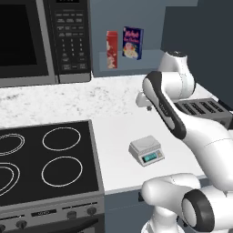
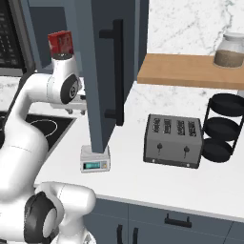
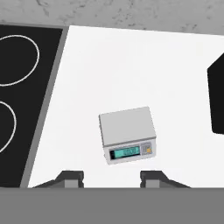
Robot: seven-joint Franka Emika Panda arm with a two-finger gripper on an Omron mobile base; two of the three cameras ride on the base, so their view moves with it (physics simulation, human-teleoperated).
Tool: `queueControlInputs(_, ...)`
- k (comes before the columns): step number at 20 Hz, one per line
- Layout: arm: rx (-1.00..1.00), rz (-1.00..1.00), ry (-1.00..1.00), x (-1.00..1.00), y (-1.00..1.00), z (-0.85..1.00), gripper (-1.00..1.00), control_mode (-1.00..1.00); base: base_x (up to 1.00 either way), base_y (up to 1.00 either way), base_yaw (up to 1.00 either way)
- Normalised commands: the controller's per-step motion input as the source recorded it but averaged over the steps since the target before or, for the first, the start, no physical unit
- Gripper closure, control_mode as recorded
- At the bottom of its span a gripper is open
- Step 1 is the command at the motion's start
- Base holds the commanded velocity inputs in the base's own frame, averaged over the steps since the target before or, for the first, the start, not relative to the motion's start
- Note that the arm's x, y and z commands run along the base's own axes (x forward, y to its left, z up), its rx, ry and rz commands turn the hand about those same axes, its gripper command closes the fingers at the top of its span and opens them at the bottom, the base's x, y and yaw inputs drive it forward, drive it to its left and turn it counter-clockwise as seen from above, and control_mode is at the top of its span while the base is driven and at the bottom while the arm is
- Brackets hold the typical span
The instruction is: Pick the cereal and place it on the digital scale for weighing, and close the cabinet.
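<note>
The jaws (image 3: pixel 110 178) hang open and empty above the digital scale (image 3: pixel 127 134), which sits bare on the white surface (image 3: pixel 131 65) just right of the stovetop (image 1: pixel 45 159). The cereal (image 1: pixel 112 49) is up on the shelf of the cabinet (image 2: pixel 102 71) (door swung open), beside a dark blue box (image 1: pixel 132 42).

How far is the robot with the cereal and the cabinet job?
Nothing looks done yet. The cereal stands in the open cabinet beside a blue box. The digital scale has a bare platform. The gripper hangs above the scale with nothing between its fingers. Left: pick, place, close the door.
</note>
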Motion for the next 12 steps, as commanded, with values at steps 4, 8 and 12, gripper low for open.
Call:
queueControlInputs(4,0.0,0.05,-0.1,-0.43,0.21,0.0,-1.0,-1.0,0.0,0.0,0.0)
queueControlInputs(8,0.0,0.02,-0.15,-0.41,0.27,0.05,-1.0,-1.0,0.0,0.0,0.0)
queueControlInputs(12,0.01,0.0,-0.14,-0.23,0.24,0.29,-1.0,-1.0,0.0,0.0,0.0)
